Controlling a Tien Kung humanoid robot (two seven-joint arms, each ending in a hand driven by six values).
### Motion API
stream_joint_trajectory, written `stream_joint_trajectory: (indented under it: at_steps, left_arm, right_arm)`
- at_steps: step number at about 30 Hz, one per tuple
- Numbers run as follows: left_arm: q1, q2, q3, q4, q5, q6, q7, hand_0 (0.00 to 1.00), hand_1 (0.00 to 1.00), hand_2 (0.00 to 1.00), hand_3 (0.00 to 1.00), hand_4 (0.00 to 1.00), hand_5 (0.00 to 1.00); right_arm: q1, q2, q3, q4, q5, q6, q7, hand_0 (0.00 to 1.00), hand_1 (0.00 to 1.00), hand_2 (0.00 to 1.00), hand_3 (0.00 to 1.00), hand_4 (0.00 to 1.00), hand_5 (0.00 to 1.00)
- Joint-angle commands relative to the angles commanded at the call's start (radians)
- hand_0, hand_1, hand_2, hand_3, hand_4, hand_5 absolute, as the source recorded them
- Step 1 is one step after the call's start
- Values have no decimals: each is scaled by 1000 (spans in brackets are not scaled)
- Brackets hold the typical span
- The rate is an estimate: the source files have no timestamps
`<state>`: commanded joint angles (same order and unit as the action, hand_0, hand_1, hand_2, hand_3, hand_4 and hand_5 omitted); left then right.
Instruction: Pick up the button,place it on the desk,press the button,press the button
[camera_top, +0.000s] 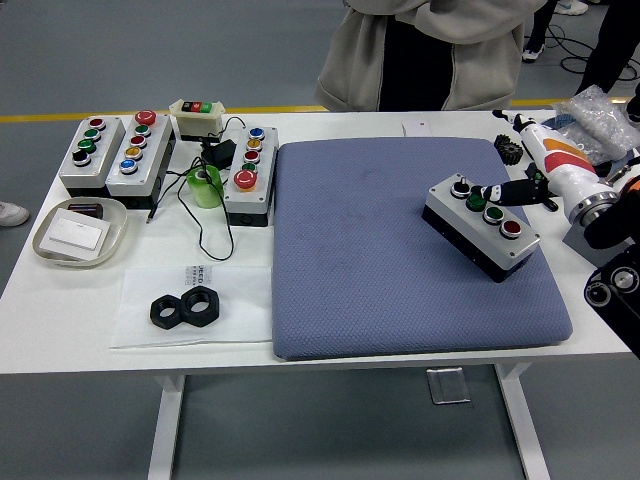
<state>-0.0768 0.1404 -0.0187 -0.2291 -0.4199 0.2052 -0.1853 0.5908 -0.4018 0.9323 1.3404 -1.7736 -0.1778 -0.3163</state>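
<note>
A grey button box (452, 216) lies at an angle on the right part of the blue mat (360, 260). Its top carries a black knob, two green buttons and a red button (511, 228). My right hand (508, 190), white and orange with black fingers, reaches in from the right edge. Its fingers are stretched out just above the box's far side, next to the green buttons, and hold nothing. A person (430, 50) stands at the far side with both hands off the table. My left hand is out of view.
Three grey button boxes (250, 172) and a small cream one (197, 117) stand at the back left with a green tape roll (205, 186). Near them are a tray (80, 232) and two black nuts (185, 307). A black gear (508, 151) and a plastic bag (598, 110) lie at the back right.
</note>
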Motion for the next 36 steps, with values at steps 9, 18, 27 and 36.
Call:
stream_joint_trajectory:
  at_steps: [9,18,27,36]
  left_arm:
    - [-1,2,0,0,-1,1,-1,731,838,902,831,641,998]
    - [0,3,-1,0,-2,1,0,730,838,902,830,643,998]
    - [1,3,-4,0,3,1,1,729,838,901,830,645,998]
    - [6,2,-16,0,19,4,6,728,838,903,830,646,998]
  right_arm:
    - [-15,52,-25,33,44,-8,-52,998,927,993,998,975,188]
    - [-11,93,-48,-71,-3,-45,-73,998,927,992,998,984,206]
    - [-3,122,-59,-164,-16,-61,-87,998,906,973,982,981,183]
    - [12,138,-73,-213,-28,-54,-107,953,816,865,930,969,155]
